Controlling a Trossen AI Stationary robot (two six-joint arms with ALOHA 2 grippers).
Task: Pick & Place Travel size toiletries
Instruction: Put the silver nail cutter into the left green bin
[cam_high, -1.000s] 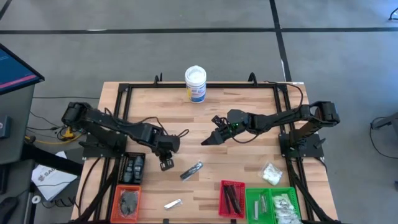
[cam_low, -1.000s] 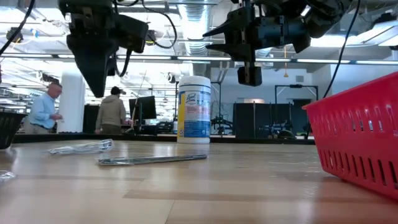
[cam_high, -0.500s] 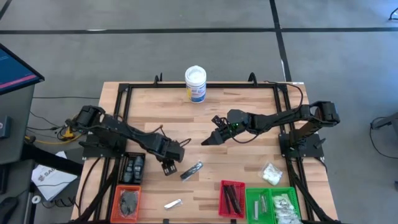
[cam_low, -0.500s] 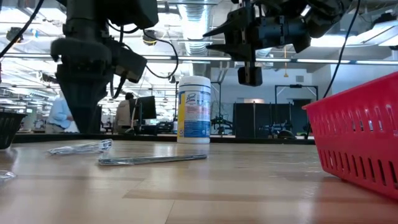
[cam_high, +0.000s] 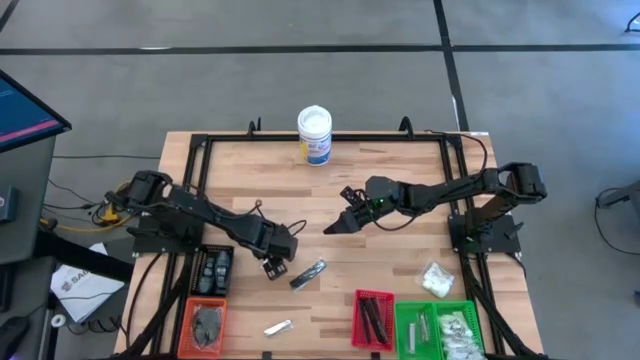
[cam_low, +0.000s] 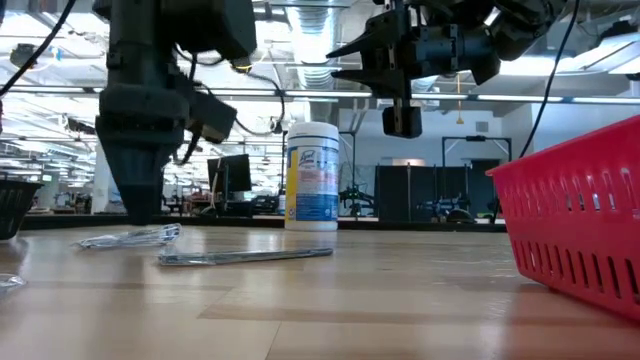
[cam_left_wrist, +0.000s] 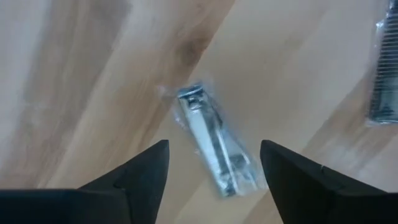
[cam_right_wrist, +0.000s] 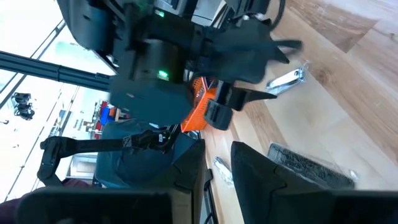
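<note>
Wooden table (cam_high: 400, 260), white tub (cam_low: 312, 175) blue label unreadable, left fingers (cam_left_wrist: 146, 171) apart over nail clipper packet (cam_left_wrist: 211, 140), right fingers (cam_right_wrist: 186, 171) unclear.

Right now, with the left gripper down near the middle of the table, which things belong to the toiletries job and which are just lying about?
Job:
- packaged nail clipper between the open left gripper fingers
- dark comb packet
- small silvery sachet
- white packet
- orange tray, red tray, green tray

Lying about:
- white wipes tub
- right gripper, waiting mid-table
</note>
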